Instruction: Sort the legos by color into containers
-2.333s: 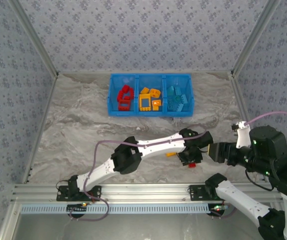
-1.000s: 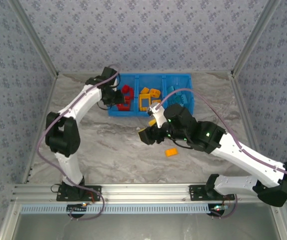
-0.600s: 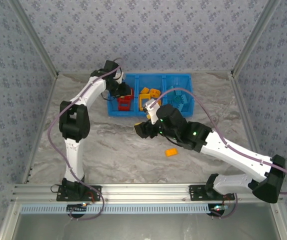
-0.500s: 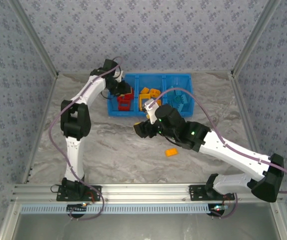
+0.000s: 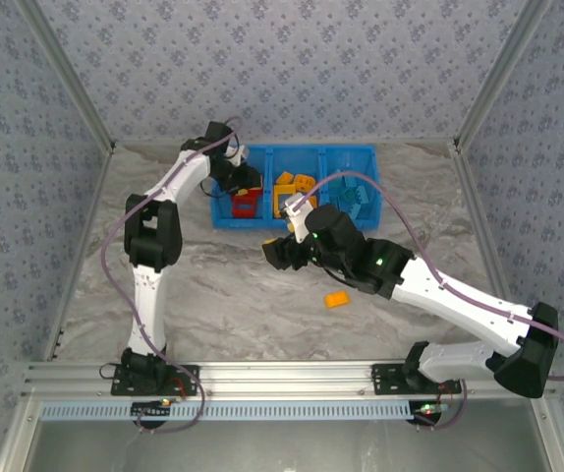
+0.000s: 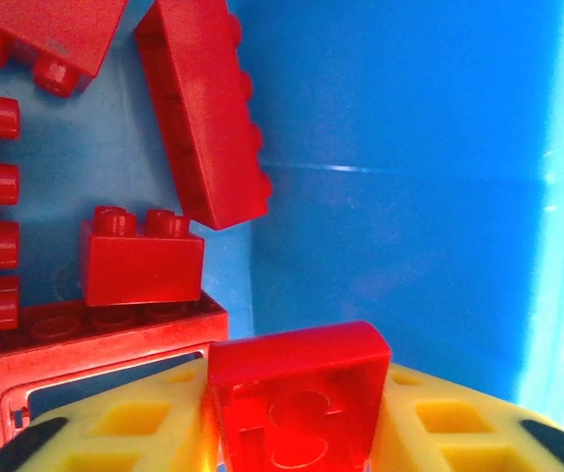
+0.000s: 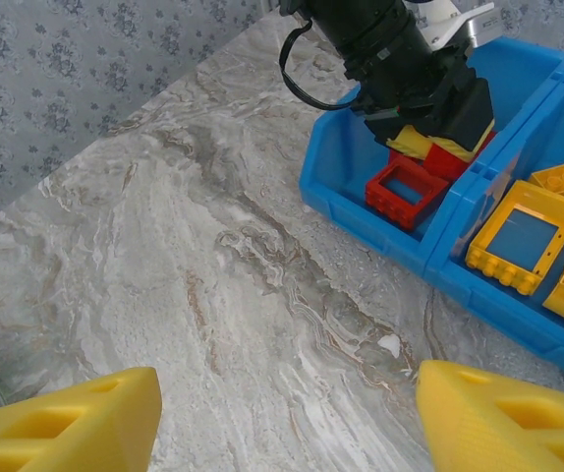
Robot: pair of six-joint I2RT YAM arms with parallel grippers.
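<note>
Swung over from mid-table, left gripper (image 5: 245,183) hangs above the left compartment (image 6: 410,118), red brick (image 6: 297,398) between its fingers (image 6: 115,433) and straight over the other reds (image 6: 203,108); pinched or freed, I cannot tell.

White arms (image 5: 439,290), black joints (image 5: 154,236), lilac cables (image 5: 359,177), yellow gripper fingers (image 7: 66,423).

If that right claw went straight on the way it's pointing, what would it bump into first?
Most likely the bare marble table, short of the blue bin; the open right gripper has nothing between its fingers.
</note>
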